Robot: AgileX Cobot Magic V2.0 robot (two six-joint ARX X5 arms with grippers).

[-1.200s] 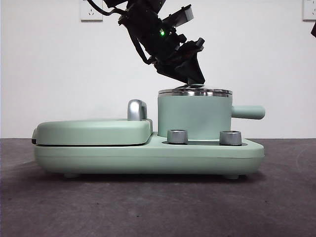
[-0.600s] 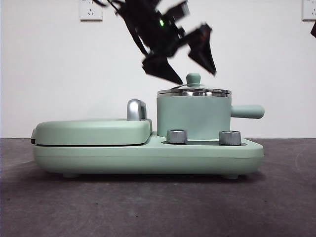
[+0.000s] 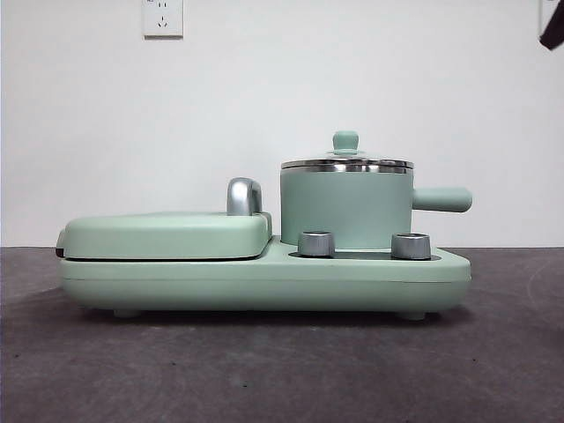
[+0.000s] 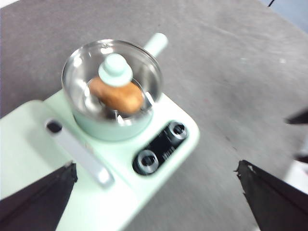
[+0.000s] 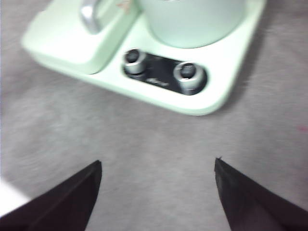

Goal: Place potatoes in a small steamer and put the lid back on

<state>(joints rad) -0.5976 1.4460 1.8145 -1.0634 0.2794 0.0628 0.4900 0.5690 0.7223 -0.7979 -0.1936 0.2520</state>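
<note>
Looking across the desk [image 3: 493, 370], the big change is easy to spot: the dark arm that hung over the small steamer [image 3: 346, 210] half a second ago is gone from that view. A second ago its gripper was pinched down right on top of the pot. Then it let go and opened. Now it has pulled up and away.

The lid [image 3: 346, 162] sits flat on the steel rim of the small steamer, with its green knob sticking straight up. From above, the left wrist view shows the potato [image 4: 116, 96] lying inside the pot, under the glass of the lid. It looks brown and long, and the knob covers part of it.

The left gripper [image 4: 156, 197] hangs high over the cooker with its jaws spread wide and nothing in them. The right gripper [image 5: 159, 195] waits off to the side, above the bare desk near the two round dials [image 5: 161, 67]. Its jaws are wide apart too, and empty.

The flat green cover [image 3: 167, 234] next to the pot is shut and nobody is touching it.

So the potato is in and the lid is back on. It looks like the job is done.
</note>
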